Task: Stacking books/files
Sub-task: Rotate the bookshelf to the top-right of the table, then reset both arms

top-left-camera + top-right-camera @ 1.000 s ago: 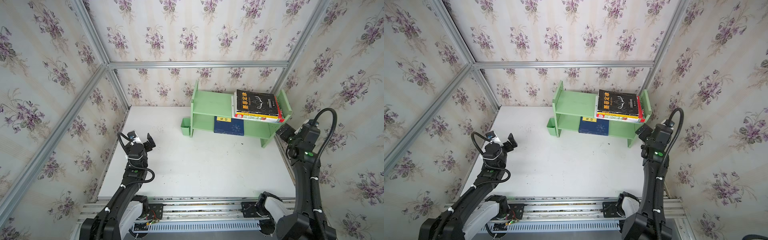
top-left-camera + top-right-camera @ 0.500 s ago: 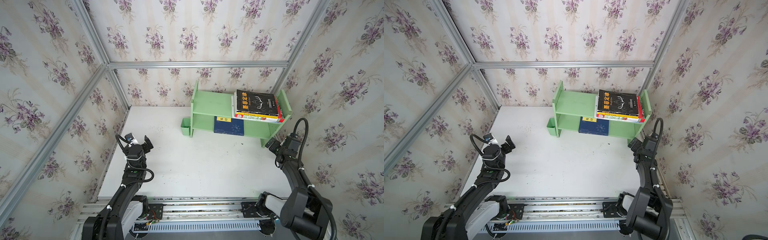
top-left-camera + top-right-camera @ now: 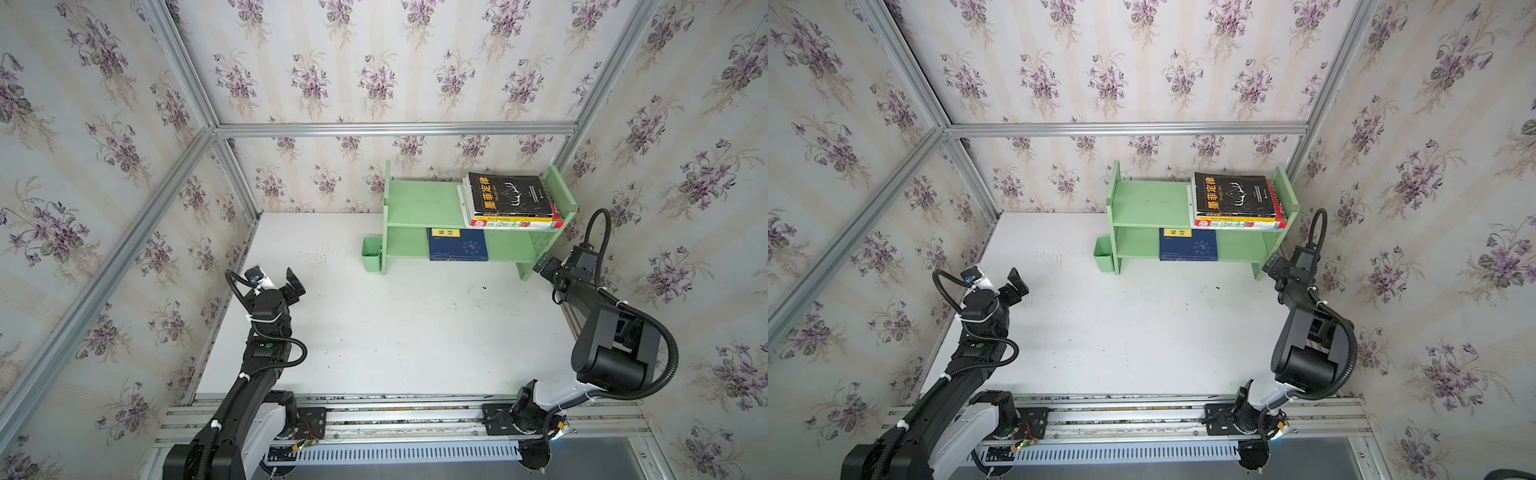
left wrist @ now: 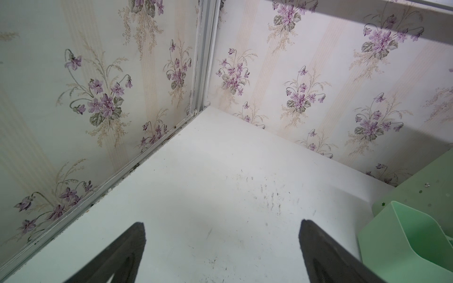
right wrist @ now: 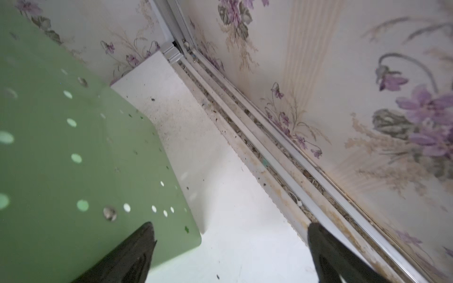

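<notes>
Caught book stack [image 3: 513, 199] atop shelf [image 3: 419, 203] in both top views only, near and above right gripper [image 3: 546, 268], well apart from left gripper [image 4: 221, 225], lower covers hidden, found both grippers spread wide, holding nothing

Bright, even, diffuse light leaves only faint soft shadows on the matte white bench [image 3: 395, 340], wide-angle lenses bow the edges, and the near pale-green perforated shelf panel [image 5: 73, 152] looks soft-focused.
</notes>
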Action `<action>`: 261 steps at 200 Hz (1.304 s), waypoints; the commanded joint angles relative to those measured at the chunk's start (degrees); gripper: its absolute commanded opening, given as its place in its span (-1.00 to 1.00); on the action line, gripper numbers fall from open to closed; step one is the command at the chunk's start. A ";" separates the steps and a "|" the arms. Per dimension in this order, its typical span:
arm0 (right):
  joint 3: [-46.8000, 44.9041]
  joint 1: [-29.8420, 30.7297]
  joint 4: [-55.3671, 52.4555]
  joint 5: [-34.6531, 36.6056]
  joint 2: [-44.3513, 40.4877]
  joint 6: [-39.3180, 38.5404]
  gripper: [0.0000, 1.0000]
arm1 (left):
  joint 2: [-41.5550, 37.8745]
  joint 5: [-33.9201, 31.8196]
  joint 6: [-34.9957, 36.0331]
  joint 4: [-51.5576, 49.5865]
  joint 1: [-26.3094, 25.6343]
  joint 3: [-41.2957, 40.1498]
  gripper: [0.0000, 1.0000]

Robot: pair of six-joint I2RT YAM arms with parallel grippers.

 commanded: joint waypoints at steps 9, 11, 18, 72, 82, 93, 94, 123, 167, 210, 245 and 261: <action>1.07 0.35 5.12 -5.30 -0.44 1.54 0.99 | -0.43 -1.32 -0.28 0.23 0.06 0.02 0.99; 0.89 0.31 4.99 -5.38 -0.67 1.32 0.99 | -0.43 -1.29 -0.23 0.21 0.07 -0.04 0.99; 0.34 0.35 4.40 -5.44 -1.45 0.81 0.99 | -0.48 -1.25 -0.19 0.20 0.07 -0.18 0.99; -11.48 0.34 0.26 -3.30 -12.26 -1.94 0.99 | 2.52 1.44 2.76 2.84 0.16 -0.69 0.99; -13.19 0.34 -0.53 -3.29 -14.24 -2.23 0.99 | 3.88 2.17 3.23 3.73 0.13 -0.70 0.99; -15.03 0.35 -0.83 -3.51 -16.31 -2.03 0.99 | 5.50 2.78 3.57 4.93 0.16 -0.70 0.99; -15.11 0.35 -0.81 -3.51 -16.47 -2.03 0.99 | 5.66 2.83 3.54 5.07 0.16 -0.70 0.99; -20.10 0.44 0.38 -4.48 -21.97 -2.79 0.99 | 9.70 2.04 5.61 10.31 0.14 -1.66 0.99; -24.88 0.44 -1.08 -3.78 -29.72 -4.64 1.00 | 15.31 2.71 8.51 20.39 0.15 -3.89 0.99; -29.18 0.96 8.24 -6.85 -31.50 -3.12 1.00 | 19.72 9.44 11.53 25.79 0.34 -3.81 0.99; -28.60 2.55 10.38 -6.73 -29.66 -2.56 1.00 | 27.05 12.36 14.39 39.11 -0.30 -7.70 0.99; -29.50 4.35 14.40 -6.35 -28.20 -3.10 1.00 | 26.67 11.40 14.61 34.75 -0.82 -5.39 0.99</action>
